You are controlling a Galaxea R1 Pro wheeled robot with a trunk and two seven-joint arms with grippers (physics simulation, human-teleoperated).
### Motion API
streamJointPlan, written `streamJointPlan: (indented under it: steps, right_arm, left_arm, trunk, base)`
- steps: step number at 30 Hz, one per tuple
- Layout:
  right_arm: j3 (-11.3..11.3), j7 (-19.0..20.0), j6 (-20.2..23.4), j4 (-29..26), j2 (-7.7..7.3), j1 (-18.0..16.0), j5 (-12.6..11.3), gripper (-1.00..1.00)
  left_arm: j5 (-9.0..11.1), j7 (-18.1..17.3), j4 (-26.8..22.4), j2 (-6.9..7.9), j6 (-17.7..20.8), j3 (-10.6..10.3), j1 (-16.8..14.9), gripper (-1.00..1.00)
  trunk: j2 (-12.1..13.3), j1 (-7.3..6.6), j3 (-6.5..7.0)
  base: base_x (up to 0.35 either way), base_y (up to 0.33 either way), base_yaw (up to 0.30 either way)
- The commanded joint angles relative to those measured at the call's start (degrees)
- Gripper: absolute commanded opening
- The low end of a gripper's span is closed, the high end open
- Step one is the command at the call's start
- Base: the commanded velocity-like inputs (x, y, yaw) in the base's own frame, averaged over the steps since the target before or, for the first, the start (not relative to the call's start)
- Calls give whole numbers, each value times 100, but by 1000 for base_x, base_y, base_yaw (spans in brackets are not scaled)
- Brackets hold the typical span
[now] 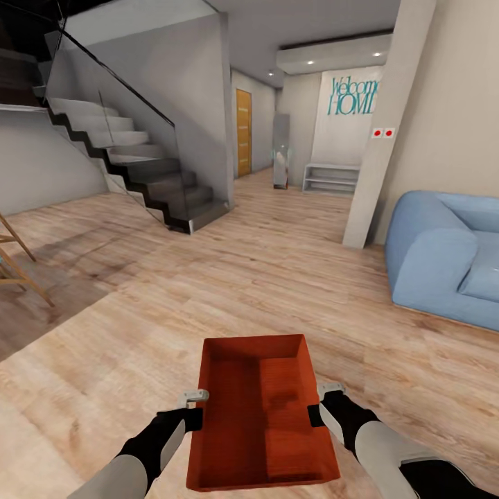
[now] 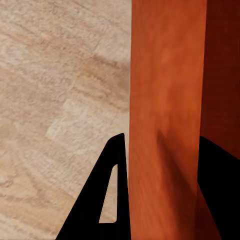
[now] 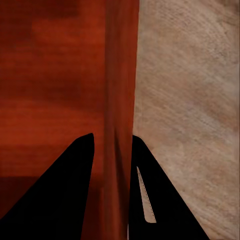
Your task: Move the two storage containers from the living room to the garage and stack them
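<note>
1. The left gripper [image 1: 196, 410] was clamped on the left long wall of the storage container [image 1: 260, 416]; its black triangular fingers [image 2: 107, 200] sat one outside and one inside the smooth wall.
2. The right gripper [image 1: 319, 405] pinched the opposite long wall in the same manner, with one finger [image 3: 150, 200] outside and the other inside the bin.
3. The container (a shallow, open-topped, red-orange plastic rectangle) was held between both arms, low in front of the robot, above the wood-plank floor [image 1: 208, 277].
4. The planks were light, matte and grained.
5. A rounded blue sofa [image 1: 443, 256] stood to the right, well apart.
6. A grey stepped staircase [image 1: 152, 173] with a glass balustrade rose at the left.
7. A white low shelf [image 1: 331, 177] stood far ahead beneath teal wall lettering [image 1: 353, 97].
</note>
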Motion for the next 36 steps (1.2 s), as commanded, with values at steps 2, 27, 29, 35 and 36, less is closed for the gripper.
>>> streamJointPlan:
  steps: [2, 27, 29, 35, 36]
  right_arm:
    - [13, -15, 47, -14, -3, -3, 67, -100]
    - [7, -16, 47, -14, -11, -3, 67, -100]
    - [7, -16, 47, -14, -11, -3, 67, -100]
    - [7, -15, 47, -14, -11, -3, 67, -100]
    - [7, -16, 47, -14, -11, -3, 67, -100]
  left_arm:
    - [-46, 25, -12, -2, 37, 35, 0, -100]
    - [-46, 25, -12, -2, 37, 34, -2, -100]
    - [-46, 25, -12, -2, 37, 35, -1, -100]
    - [-46, 25, -9, -2, 37, 35, -1, -100]
    - [-46, 25, -9, -2, 37, 35, -1, -100]
  trunk:
    - [-2, 3, -5]
    - [-2, 3, -5]
    - [-2, 3, -5]
    - [-2, 3, -5]
    - [-2, 3, -5]
  base:
    - [348, 0, 0]
    - [348, 0, 0]
    - [348, 0, 0]
    - [348, 0, 0]
    - [348, 0, 0]
